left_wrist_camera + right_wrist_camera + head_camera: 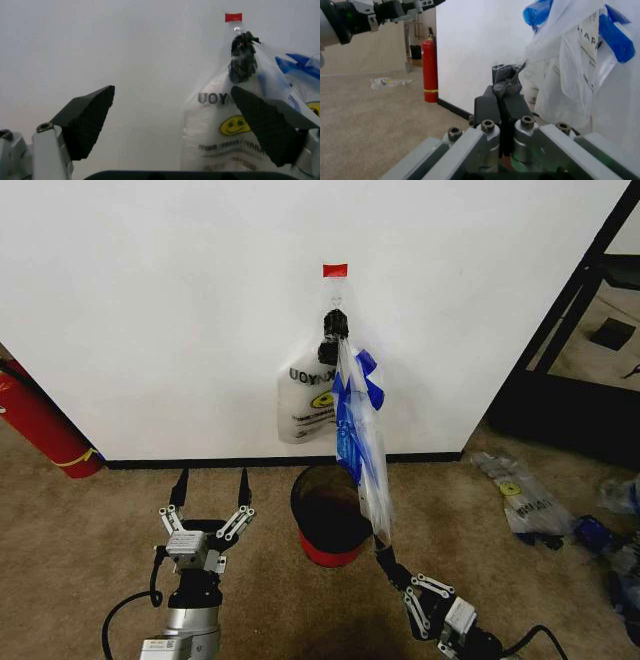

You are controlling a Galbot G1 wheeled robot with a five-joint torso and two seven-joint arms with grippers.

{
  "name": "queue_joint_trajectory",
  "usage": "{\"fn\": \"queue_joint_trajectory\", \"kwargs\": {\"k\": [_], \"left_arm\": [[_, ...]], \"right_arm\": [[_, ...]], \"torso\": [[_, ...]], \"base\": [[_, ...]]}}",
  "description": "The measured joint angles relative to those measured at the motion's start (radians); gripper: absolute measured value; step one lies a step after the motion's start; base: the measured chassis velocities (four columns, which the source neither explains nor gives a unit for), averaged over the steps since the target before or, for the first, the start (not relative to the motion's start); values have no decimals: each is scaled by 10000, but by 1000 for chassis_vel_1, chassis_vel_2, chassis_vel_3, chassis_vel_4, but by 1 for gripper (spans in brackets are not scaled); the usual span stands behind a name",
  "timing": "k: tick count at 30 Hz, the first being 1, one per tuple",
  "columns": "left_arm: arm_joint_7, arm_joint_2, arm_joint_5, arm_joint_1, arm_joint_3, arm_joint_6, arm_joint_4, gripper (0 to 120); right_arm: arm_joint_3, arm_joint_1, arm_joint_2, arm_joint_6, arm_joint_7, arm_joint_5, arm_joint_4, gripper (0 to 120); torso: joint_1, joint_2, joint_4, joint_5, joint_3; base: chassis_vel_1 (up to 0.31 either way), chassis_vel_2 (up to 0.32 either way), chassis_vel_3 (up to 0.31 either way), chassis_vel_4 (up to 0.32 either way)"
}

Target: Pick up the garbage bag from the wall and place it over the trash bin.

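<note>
Currently right hand [384, 552] pinching bottom of garbage bag [358, 415], hanging from wall [150, 300] hook above trash bin [330, 520]; left hand [210, 502] hovering open, well left.

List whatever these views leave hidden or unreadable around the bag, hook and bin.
- Metal hook: head view, mostly covered by the bunched dark handles.
- Thin translucent smiley garbage bag: its print is folded and mirrored, unreadable; the right gripper is shut on its lower end.
- Small round black trash bin: its right rim is behind the stretched bag.
- Second smiley bag: left wrist view, partly behind a finger of the open left gripper.
</note>
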Motion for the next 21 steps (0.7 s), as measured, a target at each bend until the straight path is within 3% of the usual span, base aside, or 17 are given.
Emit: {"fn": "queue_joint_trajectory", "kwargs": {"k": [8,12,17,21], "left_arm": [[-4,4,-15,-17,9,-8,50,90],[-3,274,-831,-41,183,264,-116,90],[-8,849,-1897,-251,673,982,-539,90],[-140,1579,-3217,-975,1342,2139,-1015,90]], "right_arm": [[-14,-15,-23,321,-149,-231,-119,0],[-97,174,0,263,115,-332,-116,0],[-496,710,-1,-786,1244,604,275,0],[-795,1458,19,-1902,2160,1458,477,0]], "torso": [[0,0,0,-1,0],[0,0,-1,-2,0],[0,0,0,-1,0],[0,0,9,0,1]], "base": [[0,0,0,0],[0,0,0,0],[0,0,0,0],[0,0,0,0]]}}
